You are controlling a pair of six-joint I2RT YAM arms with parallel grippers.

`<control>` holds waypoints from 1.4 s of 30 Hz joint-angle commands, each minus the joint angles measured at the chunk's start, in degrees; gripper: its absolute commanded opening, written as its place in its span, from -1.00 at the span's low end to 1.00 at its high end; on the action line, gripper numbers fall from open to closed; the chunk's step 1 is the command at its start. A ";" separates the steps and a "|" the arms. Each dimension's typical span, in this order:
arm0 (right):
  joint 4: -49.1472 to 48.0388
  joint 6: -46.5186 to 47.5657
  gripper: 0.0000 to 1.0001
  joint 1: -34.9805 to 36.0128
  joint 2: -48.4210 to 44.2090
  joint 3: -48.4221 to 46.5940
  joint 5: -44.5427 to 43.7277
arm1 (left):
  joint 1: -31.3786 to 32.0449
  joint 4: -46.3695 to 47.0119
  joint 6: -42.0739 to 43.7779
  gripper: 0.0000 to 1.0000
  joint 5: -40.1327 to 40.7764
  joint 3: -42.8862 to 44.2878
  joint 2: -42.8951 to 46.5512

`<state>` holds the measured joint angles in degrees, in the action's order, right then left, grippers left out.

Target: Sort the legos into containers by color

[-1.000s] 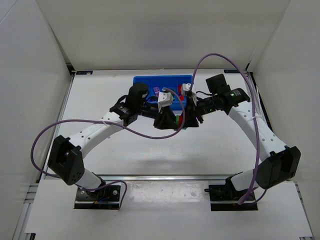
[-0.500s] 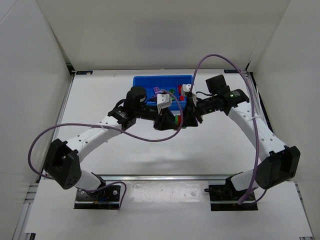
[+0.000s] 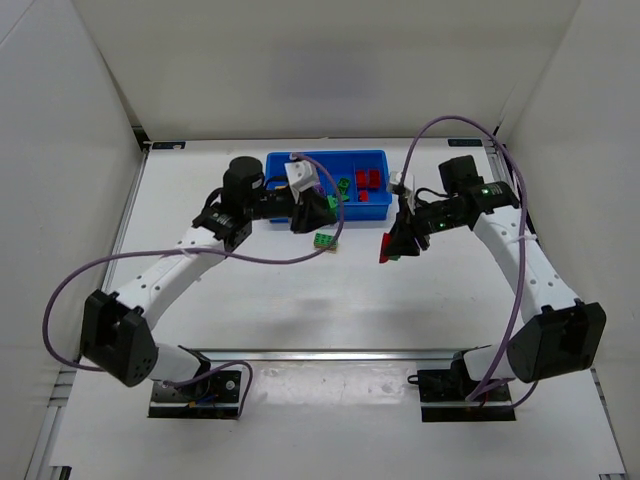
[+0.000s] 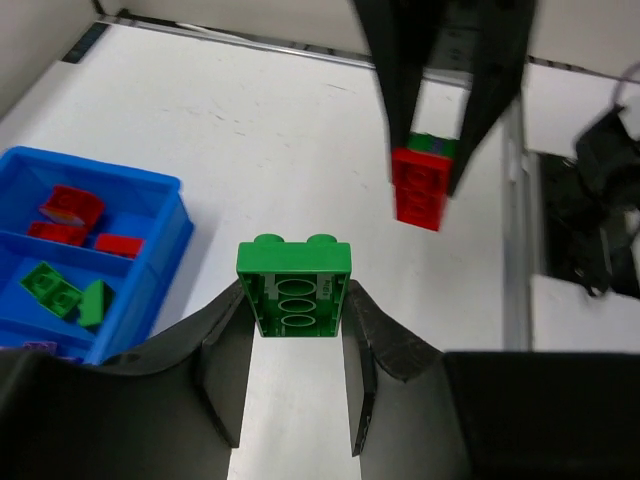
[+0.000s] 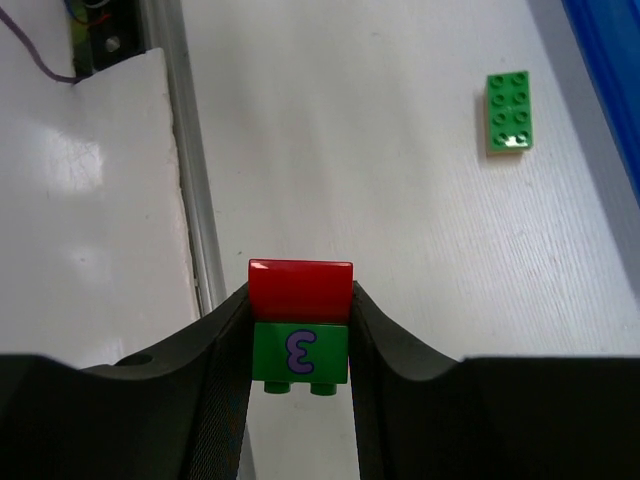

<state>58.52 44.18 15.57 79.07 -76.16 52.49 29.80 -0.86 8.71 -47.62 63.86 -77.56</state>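
Note:
My left gripper is shut on a green lego just in front of the blue tray. In the left wrist view the fingertips pinch its near end and its hollow underside faces the camera. My right gripper is shut on a small stack: a red lego joined to a green lego with a purple 3. It hangs above the table, in front of the tray's right end. The tray's compartments hold red legos and green legos.
The tray's near corner lies left of my left fingers, with red legos and green legos inside. A metal rail runs along the table's near edge. White walls stand on three sides. Purple cables loop off both arms.
The two grippers were together over one stack at mid table. They have pulled apart: the left moved back-left with the green lego, the right moved right with the red and green stack.

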 commanded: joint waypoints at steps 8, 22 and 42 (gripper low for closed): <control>-13.60 -21.22 -0.97 -4.76 -11.73 6.64 -9.42 | 1.57 -2.91 -6.51 -0.51 11.30 24.10 -22.53; -14.05 -28.89 -0.97 -8.80 -13.15 5.67 -11.97 | 1.40 -10.47 -9.06 -0.53 23.97 48.82 -48.82; -18.70 -41.44 -0.97 -11.27 -3.92 0.84 -4.68 | -1.85 -12.93 -9.59 0.18 33.82 48.73 -54.36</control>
<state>43.09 7.35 4.49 74.41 -72.99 44.53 28.14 -12.78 -0.34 -15.18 111.77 -132.20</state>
